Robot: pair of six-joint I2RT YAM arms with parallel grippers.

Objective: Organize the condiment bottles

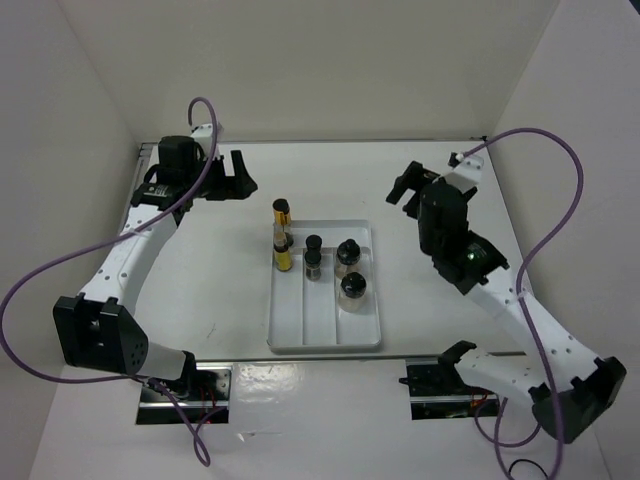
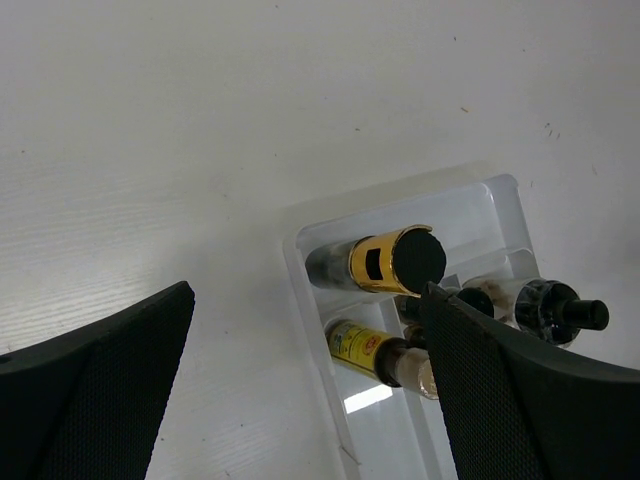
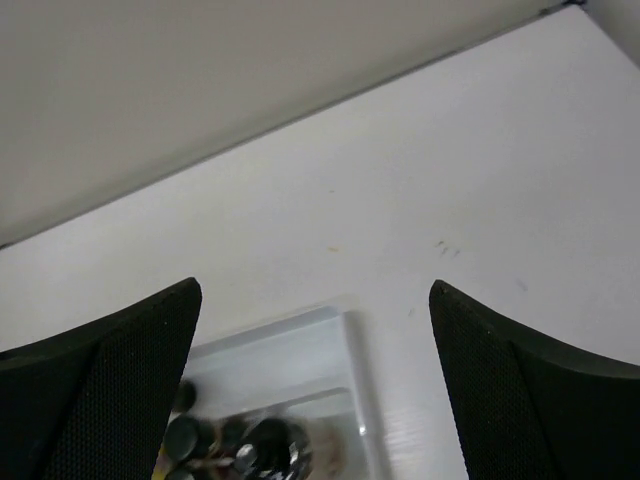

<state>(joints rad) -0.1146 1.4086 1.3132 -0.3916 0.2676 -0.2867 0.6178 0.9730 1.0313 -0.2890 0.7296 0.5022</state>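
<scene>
Well clear of left pincer (image 1: 244, 176), bottles (image 1: 313, 257)

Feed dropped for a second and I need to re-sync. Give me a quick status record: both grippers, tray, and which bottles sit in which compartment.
left gripper: jaws open, empty, beyond the tray's far-left corner
right gripper: jaws open, empty, right of the tray's far end
tray: white, four compartments
far compartment: far yellow bottle
left compartment: near yellow bottle
middle compartment: two small dark bottles
right compartment: black-capped bottle, rounder jar
outside tray: no bottle seen
</scene>
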